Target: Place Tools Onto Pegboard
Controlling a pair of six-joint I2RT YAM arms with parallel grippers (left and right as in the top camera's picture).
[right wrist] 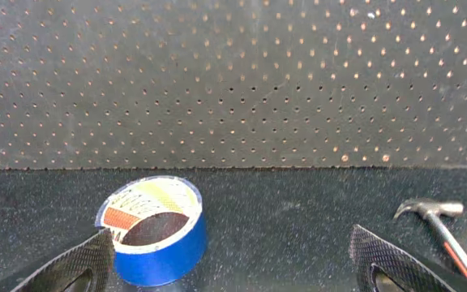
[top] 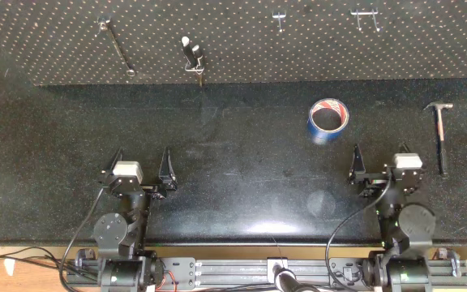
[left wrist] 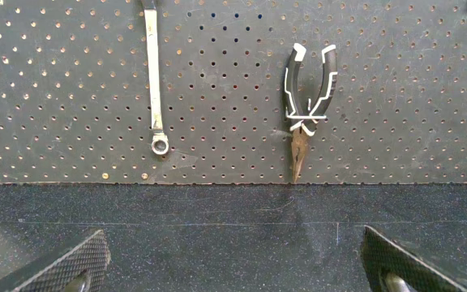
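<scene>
A silver wrench point(top: 117, 49) point(left wrist: 154, 77) and black-handled pliers point(top: 193, 58) point(left wrist: 305, 105) hang on the pegboard point(top: 242, 49). A blue tape roll point(top: 328, 119) point(right wrist: 154, 229) lies on the black mat right of centre. At the far right of the mat is a hammer point(top: 439, 136) point(right wrist: 440, 223). My left gripper point(top: 141, 165) point(left wrist: 233, 272) stands open near the front, facing the wrench and pliers, nothing between its fingers. My right gripper point(top: 378, 160) point(right wrist: 229, 272) is open too, just short of the tape, with the hammer off to its right.
Two bare metal hooks point(top: 279, 18) point(top: 365, 18) stick out of the pegboard's upper right. The left and middle of the black mat point(top: 242, 154) lie bare between the arms and the board. Cables and the arm bases run along the front edge.
</scene>
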